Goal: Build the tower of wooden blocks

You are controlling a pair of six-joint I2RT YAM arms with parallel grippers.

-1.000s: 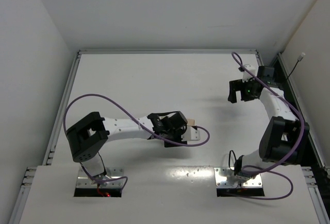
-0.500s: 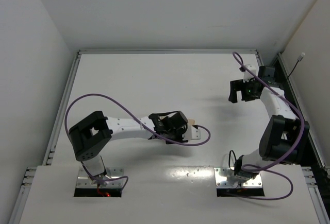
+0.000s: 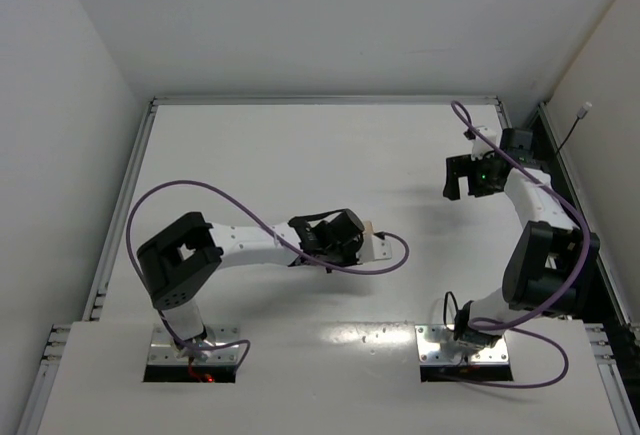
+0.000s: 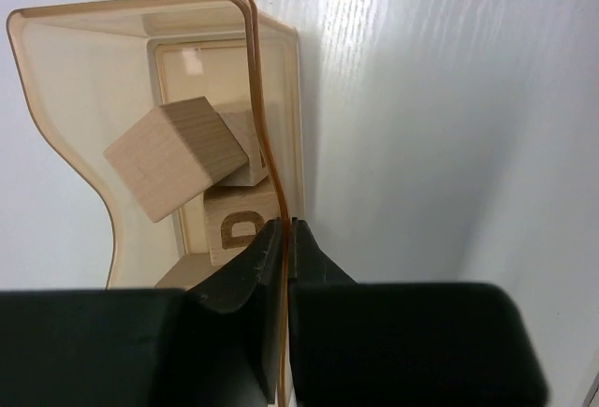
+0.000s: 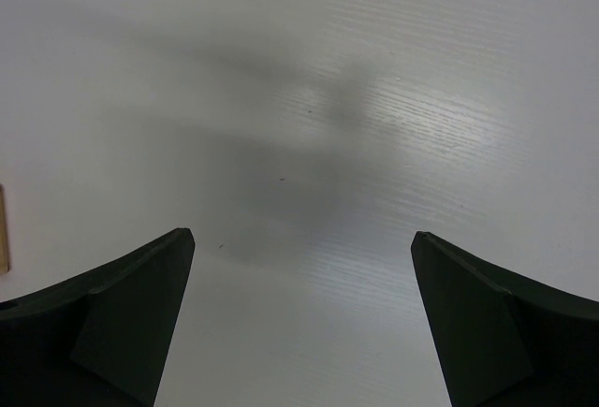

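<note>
In the left wrist view, a clear amber plastic box (image 4: 65, 98) holds the wood blocks. One plain cube (image 4: 173, 156) lies tilted on top. Below it sits a cube with a dark letter mark (image 4: 239, 225), and another cube (image 4: 245, 136) shows behind. My left gripper (image 4: 284, 227) is shut on the box's thin right wall, one finger inside and one outside. From above, the left gripper (image 3: 352, 238) is at mid table with the box (image 3: 377, 246) just to its right. My right gripper (image 5: 301, 235) is open over bare table, at the far right (image 3: 462, 181). The tower is out of view.
White walls close in the table on the left, back and right. A purple cable (image 3: 200, 195) loops over the left arm and trails past the box. The right arm's cable (image 3: 520, 170) runs along its forearm.
The left gripper's jaws have closed onto the box wall, and the left arm has edged slightly forward and right. The right arm has not moved.
</note>
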